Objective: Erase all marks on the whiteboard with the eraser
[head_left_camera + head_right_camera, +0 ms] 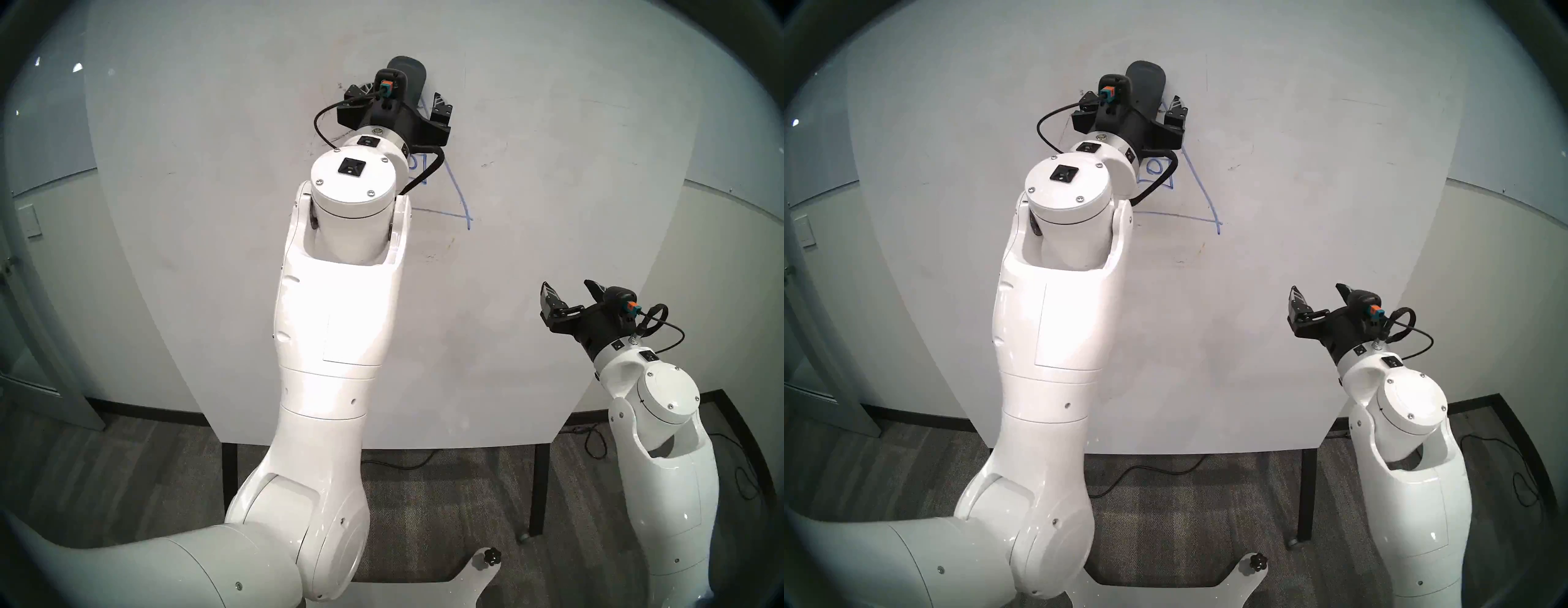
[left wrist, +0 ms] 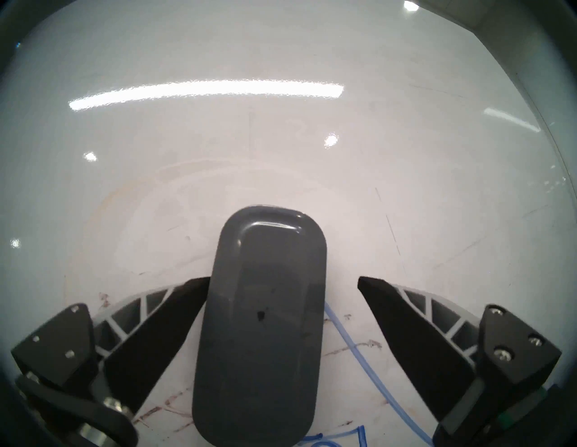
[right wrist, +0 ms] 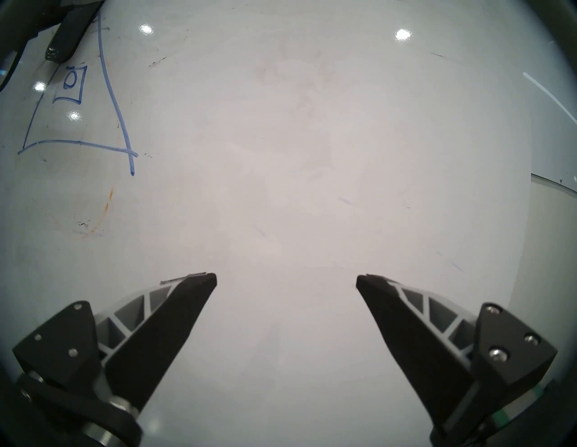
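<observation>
My left gripper (image 2: 284, 281) gapes, one finger (image 2: 175, 318) touching the eraser (image 2: 262, 312). Right wrist alone shows the full triangle (image 3: 78, 103) at ten o'clock; right gripper (image 3: 286, 281) released.

The light is even and rather cool. On the glossy whiteboard (image 2: 281, 149), above the left hand (image 2: 284, 282), lies a long white glare stripe with several small round spots near it. The same small bright spots appear far above the right hand (image 3: 286, 281). The white arm shells are overexposed in the head views. All four pictures bend strongly at the edges and end in a dark rim. The eraser (image 2: 262, 312) looks slightly soft, with a pale reflection on top.
</observation>
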Available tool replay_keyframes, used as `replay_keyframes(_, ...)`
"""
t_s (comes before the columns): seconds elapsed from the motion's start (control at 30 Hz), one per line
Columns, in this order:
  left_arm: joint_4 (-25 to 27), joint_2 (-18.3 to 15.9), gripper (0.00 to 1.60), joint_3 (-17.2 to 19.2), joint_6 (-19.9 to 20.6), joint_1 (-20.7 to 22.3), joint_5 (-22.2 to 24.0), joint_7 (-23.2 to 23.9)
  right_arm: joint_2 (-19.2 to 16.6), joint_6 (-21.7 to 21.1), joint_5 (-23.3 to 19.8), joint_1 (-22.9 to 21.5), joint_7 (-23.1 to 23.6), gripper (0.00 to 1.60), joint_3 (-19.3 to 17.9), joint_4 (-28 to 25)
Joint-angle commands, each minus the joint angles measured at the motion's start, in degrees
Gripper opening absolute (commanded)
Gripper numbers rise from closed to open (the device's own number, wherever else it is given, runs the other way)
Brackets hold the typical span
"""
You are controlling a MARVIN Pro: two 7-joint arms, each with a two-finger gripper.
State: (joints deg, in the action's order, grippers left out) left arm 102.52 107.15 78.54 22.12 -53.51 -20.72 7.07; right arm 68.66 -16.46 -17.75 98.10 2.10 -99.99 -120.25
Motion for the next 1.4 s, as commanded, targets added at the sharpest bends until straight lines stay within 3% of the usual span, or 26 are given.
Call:
replay_keyframes(0.0, 1.49, 0.21, 1.53, -0.02, 0.0, 0.33, 0.01, -0.13, -0.07, 0.2, -0.02, -0.41, 0.09, 1.6, 0.04, -1.31)
replay_keyframes(0.6, 0.9, -0.36, 1.46, 0.75, -0.31, 0.49, -0.56, -0.82, -0.07, 0.2, -0.02, -0.41, 0.09, 1.6, 0.04, -1.31)
replay_keyframes(0.7, 0.85, -0.48, 1.37, 0.7, -0.28, 0.55, -0.67, -0.83, -0.07, 0.2, -0.02, -0.41, 0.09, 1.6, 0.04, -1.31)
replay_keyframes(1.37, 0.37, -1.01, 1.37, 0.18, -0.82, 0.8, -1.91, -1.77, -0.07, 0.2, -0.02, -0.41, 0.09, 1.6, 0.04, -1.31)
